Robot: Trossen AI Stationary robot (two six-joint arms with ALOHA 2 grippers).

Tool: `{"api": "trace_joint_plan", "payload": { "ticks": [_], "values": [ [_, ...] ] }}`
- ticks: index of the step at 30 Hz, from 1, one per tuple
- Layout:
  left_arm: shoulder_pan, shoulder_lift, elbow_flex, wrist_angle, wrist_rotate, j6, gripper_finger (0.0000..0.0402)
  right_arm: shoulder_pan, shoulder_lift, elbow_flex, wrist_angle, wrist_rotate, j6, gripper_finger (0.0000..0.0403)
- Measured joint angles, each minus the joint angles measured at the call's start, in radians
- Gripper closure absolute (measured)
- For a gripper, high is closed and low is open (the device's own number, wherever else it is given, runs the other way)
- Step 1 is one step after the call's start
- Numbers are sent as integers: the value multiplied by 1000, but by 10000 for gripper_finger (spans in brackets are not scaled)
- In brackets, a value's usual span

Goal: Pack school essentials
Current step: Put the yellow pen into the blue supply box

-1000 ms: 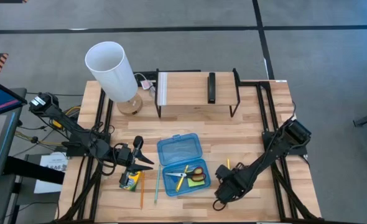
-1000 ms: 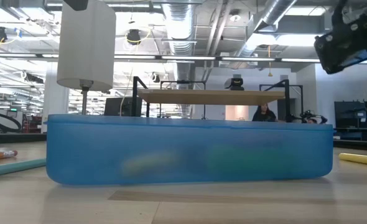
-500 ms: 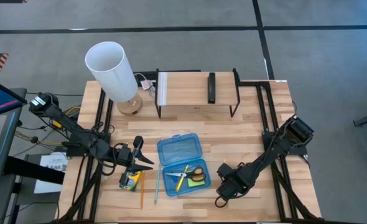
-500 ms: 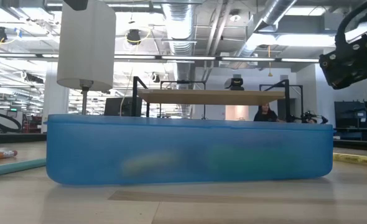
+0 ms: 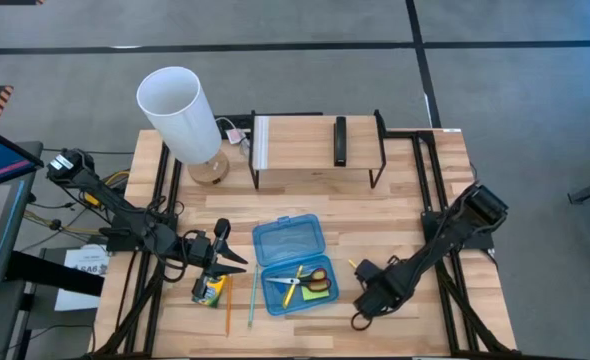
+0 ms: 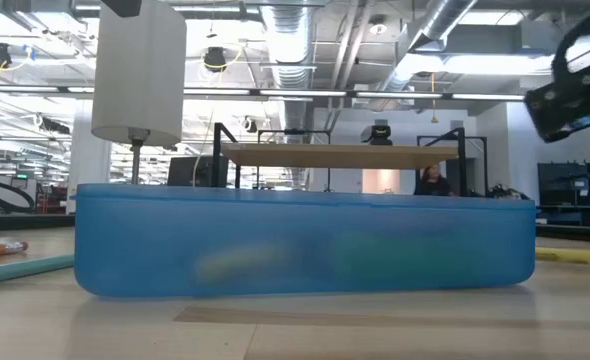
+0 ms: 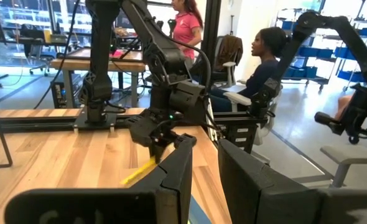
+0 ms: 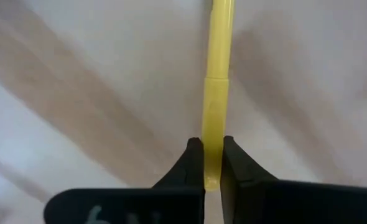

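Even bright overhead light; soft shadows; low view foreground blurred; right wrist view soft.

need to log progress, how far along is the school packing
Done: red-handled scissors, a lime-green sticky-note pad and a yellow pencil already lie in the open blue translucent plastic case.

In hand: the right gripper is shut on a yellow pencil beside the case.

Left: the yellow-green crayon box and the pencils next to it, below the waiting left gripper.

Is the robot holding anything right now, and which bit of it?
Yes. The right gripper pinches the yellow pencil at one end. The left gripper holds nothing.
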Motion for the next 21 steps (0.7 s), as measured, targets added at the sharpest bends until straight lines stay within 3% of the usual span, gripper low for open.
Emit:
{"api": "trace_joint_plan", "payload": {
  "ticks": [7, 14, 21],
  "values": [
    [0, 0, 0, 1, -1, 0, 336, 0, -117, 2, -70, 102, 0, 384],
    [0, 0, 0, 2, -2, 9, 336, -42, -178, 4, 116, 227, -233, 381],
    [0, 0, 0, 10, -2, 8, 336, -134, -119, 61, 392, 215, -602, 385]
  ]
}}
